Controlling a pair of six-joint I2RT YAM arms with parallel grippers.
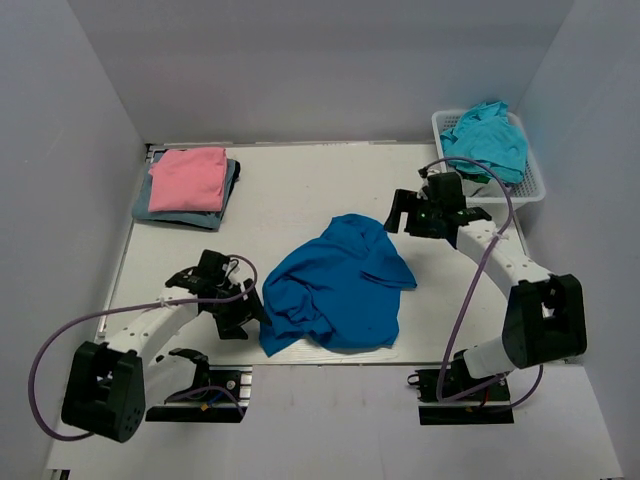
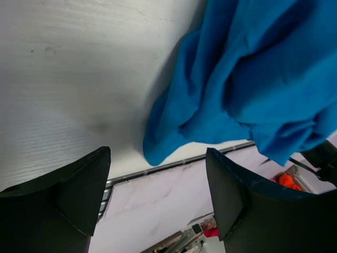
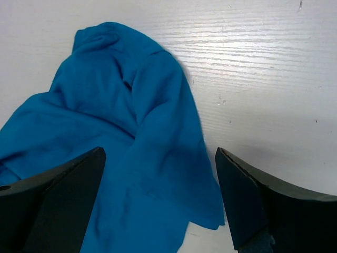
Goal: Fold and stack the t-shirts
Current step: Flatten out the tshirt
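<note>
White table point(image 1: 300, 190) is carrying the crumpled royal-blue t-shirt point(image 1: 340, 285) at centre. I'm holding my left gripper point(image 2: 158, 155) spread wide by its near corner, right gripper point(image 3: 158, 153) wide over its far edge, both empty. I'm judging 1-layer pinches best for spreading.

A crumpled t-shirt point(image 1: 340, 285) lies in the middle of the table point(image 1: 300, 190), near the front edge. Two folded t-shirts point(image 1: 187, 185) sit stacked in the far left corner. In the far right corner stands a basket point(image 1: 535, 190) with a loose t-shirt point(image 1: 487, 140) in it.
</note>
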